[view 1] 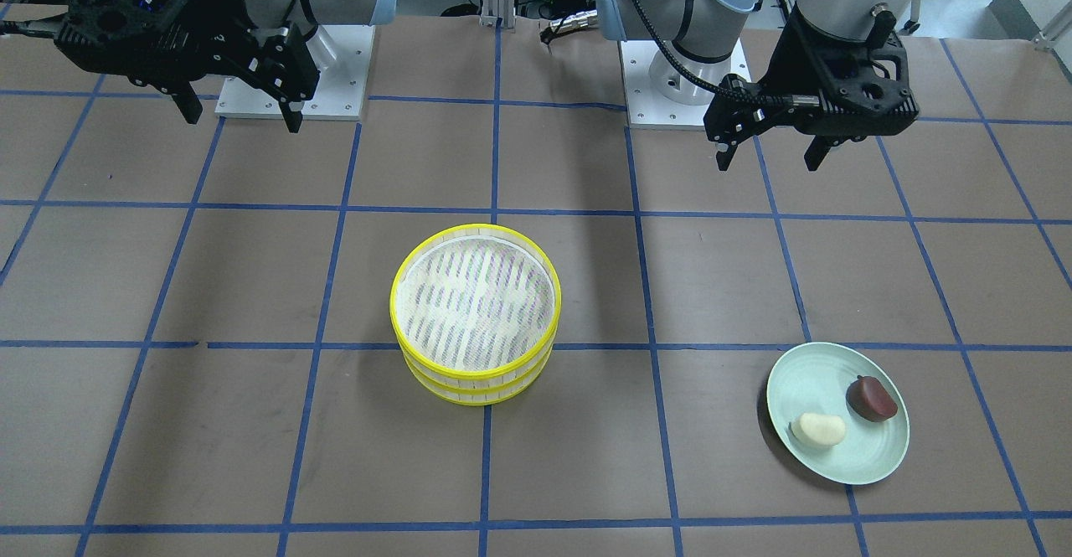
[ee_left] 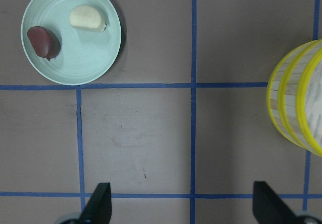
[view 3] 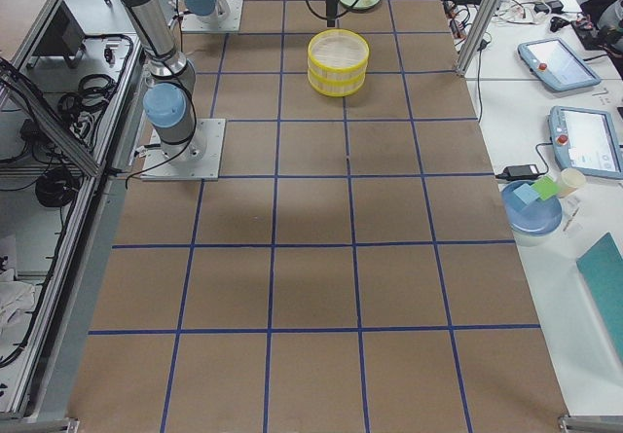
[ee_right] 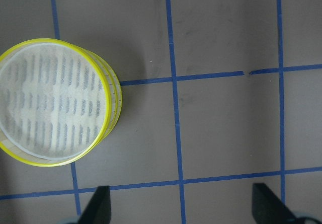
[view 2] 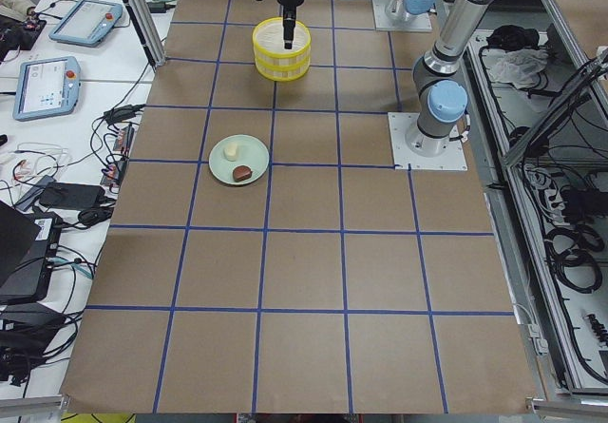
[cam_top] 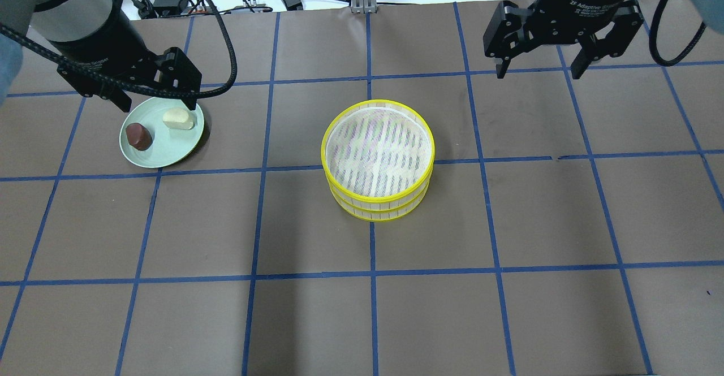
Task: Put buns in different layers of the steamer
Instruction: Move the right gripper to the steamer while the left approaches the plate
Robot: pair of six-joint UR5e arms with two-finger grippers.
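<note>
Left end effector (view 1: 767,162) and right end effector (view 1: 241,120) spread wide, empty. Trays (view 1: 481,383) stacked at counter (view 1: 586,456) centre; white bun (view 1: 818,430), brown bun (view 1: 872,398) on plate (view 1: 816,381), rim partly hidden overhead, whole from front

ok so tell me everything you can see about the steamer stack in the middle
The steamer is two alike round, shallow layers stacked one on the other, standing upright. Each has bright yellow rims and pale slatted sides. The top layer has a whitish mesh floor with dark stripes showing through, and it holds nothing. The inside of the lower layer is hidden. The stack stands near the middle of the brown table, over a blue tape line. Only the table touches it.
</note>
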